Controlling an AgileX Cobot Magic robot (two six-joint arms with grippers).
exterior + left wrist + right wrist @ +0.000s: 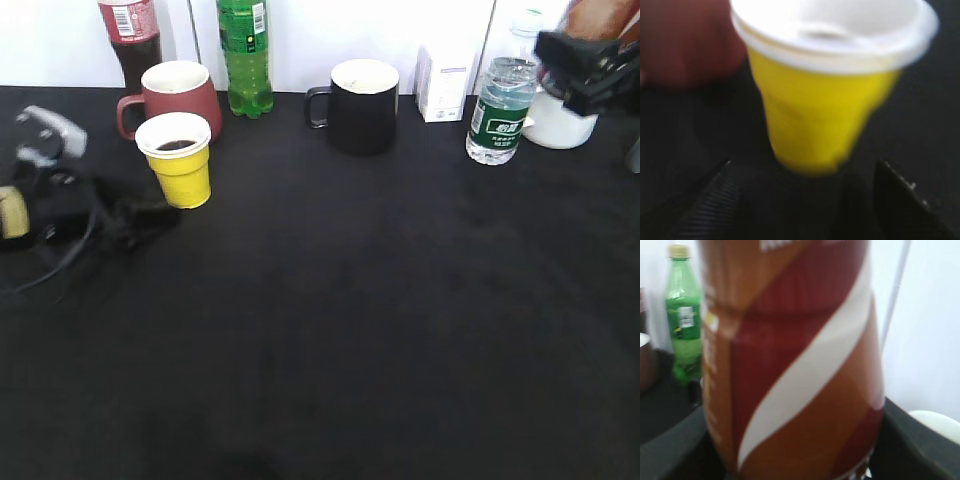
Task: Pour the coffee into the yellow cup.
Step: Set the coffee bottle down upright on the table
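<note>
The yellow cup [181, 170] stands at the back left of the black table and holds dark liquid. My left gripper [135, 222] lies low just in front-left of it, blurred. In the left wrist view the yellow cup [825, 110] fills the frame, and the open jaws [810, 200] sit either side of its base, not touching it. My right gripper [590, 65] is raised at the far right and shut on the coffee bottle [600, 15]. Its orange-brown, red and white label [790, 365] fills the right wrist view between the fingers [795, 465].
A maroon mug [180, 95] stands right behind the cup, with a cola bottle [130, 35] and a green bottle [245, 55] by it. A black mug [360, 105], white box [445, 85], water bottle [498, 110] and white vessel [555, 128] line the back.
</note>
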